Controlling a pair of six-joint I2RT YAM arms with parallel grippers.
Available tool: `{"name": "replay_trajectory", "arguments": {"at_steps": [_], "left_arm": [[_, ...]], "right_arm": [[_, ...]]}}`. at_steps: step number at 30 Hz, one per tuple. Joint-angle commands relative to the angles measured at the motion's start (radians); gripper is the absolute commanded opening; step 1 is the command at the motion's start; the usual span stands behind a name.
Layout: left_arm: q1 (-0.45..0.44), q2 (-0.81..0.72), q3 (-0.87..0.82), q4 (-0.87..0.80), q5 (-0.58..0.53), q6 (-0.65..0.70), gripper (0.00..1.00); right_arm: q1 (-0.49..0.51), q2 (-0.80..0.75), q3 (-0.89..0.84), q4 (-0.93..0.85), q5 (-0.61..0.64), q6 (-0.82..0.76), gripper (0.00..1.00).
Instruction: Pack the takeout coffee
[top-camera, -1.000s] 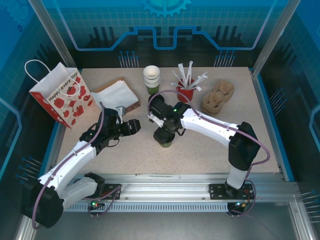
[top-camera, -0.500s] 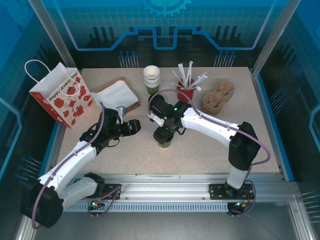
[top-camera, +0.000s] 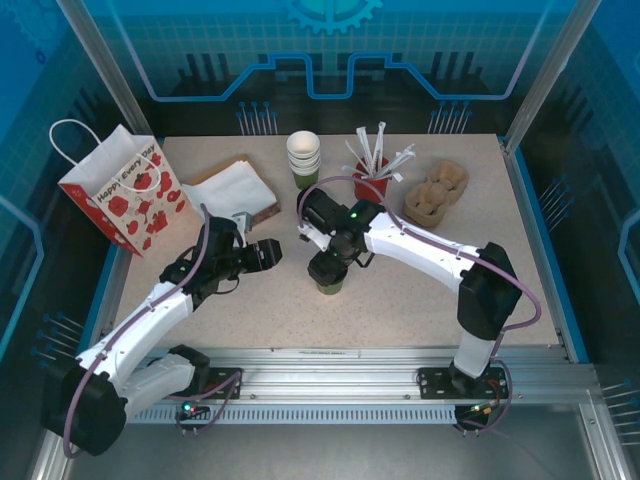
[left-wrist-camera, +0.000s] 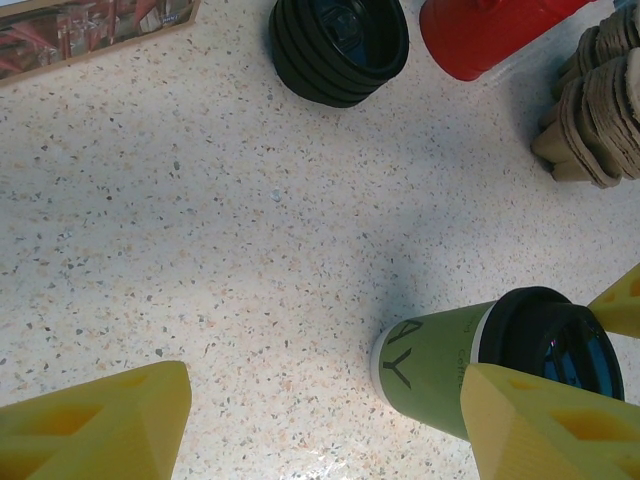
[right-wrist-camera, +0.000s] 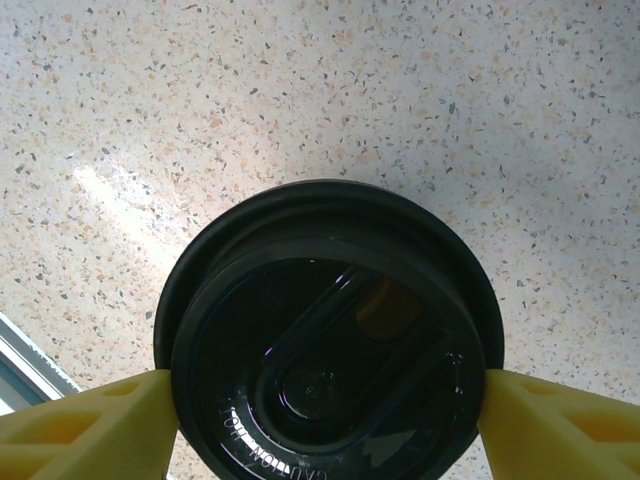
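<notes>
On the counter (top-camera: 420, 300), just on the near side of the red straw cup (top-camera: 372, 187): takeout coffee (right-wrist-camera: 330, 330), upright, black lid on. Right hand (right-wrist-camera: 325, 400): directly over it, fingers against both sides of the lid, apparently clenched on it. Left hand (top-camera: 268, 252): well left of the red cup, spread wide, holding nothing.

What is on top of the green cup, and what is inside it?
A black lid sits on the cup, with the right claw straddling it. The lid covers the inside, so the contents cannot be seen.
</notes>
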Motion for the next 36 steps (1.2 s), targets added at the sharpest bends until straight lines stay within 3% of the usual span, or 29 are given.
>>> {"name": "replay_trajectory", "arguments": {"at_steps": [1, 15, 36], "left_arm": [[-0.007, -0.015, 0.011, -0.009, -0.018, 0.022, 0.73], [-0.008, -0.017, -0.002, 0.001, -0.011, 0.016, 0.74], [-0.02, -0.006, 0.021, 0.001, -0.004, 0.022, 0.74]], "right_arm": [[-0.012, -0.008, -0.002, -0.008, -0.018, -0.007, 0.76], [-0.015, -0.006, -0.055, -0.006, 0.008, -0.003, 0.7], [-0.012, -0.043, 0.042, -0.025, -0.014, -0.005, 0.83]]}}
